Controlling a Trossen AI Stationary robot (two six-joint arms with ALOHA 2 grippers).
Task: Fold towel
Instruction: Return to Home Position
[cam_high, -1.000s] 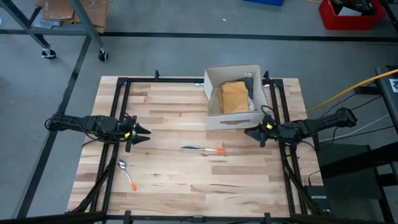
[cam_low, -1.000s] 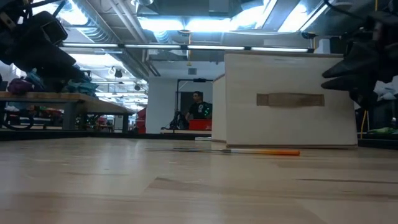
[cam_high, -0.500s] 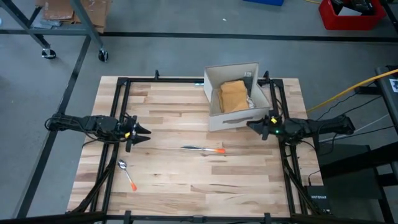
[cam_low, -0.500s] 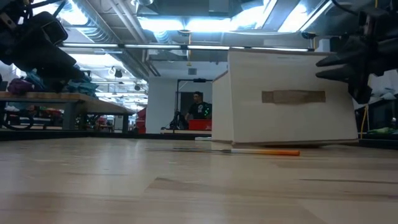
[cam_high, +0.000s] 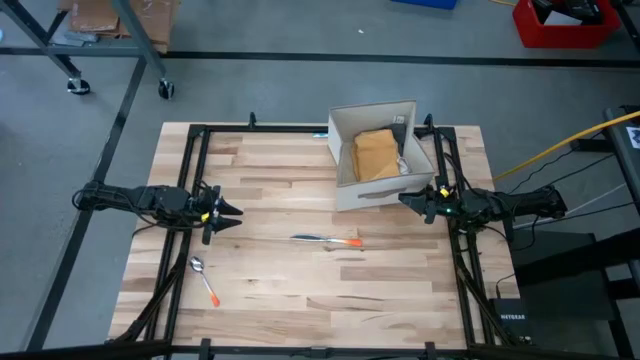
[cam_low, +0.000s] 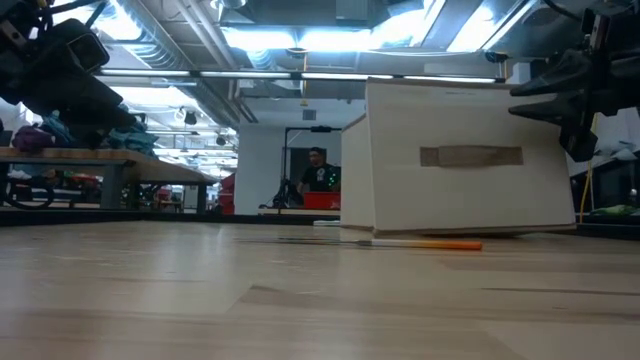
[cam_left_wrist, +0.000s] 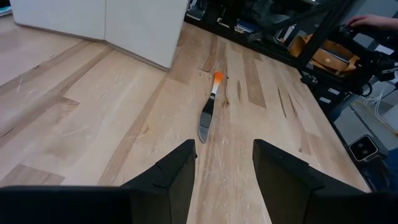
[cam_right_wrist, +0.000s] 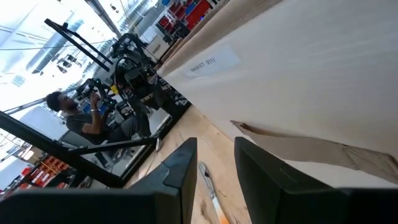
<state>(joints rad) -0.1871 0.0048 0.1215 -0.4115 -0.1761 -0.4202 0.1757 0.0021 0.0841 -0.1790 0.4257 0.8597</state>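
A folded tan towel (cam_high: 377, 155) lies inside the open-topped box (cam_high: 345, 188), just past my right gripper (cam_high: 406, 199). That gripper hangs beside the box's front corner, fingers a little parted and holding nothing. A knife (cam_high: 326, 240) lies on the table (cam_high: 270, 170) between my two grippers. My left gripper (cam_high: 232, 214) waits well apart from the box, fingers spread and empty, with a spoon (cam_high: 203, 279) near it.

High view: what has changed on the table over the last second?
The right claw, open, rose and moved in beside the box, which shifted slightly. Nothing was taken hold of or let go. The left claw, the knife, the spoon and the towels in the box stayed where they were.
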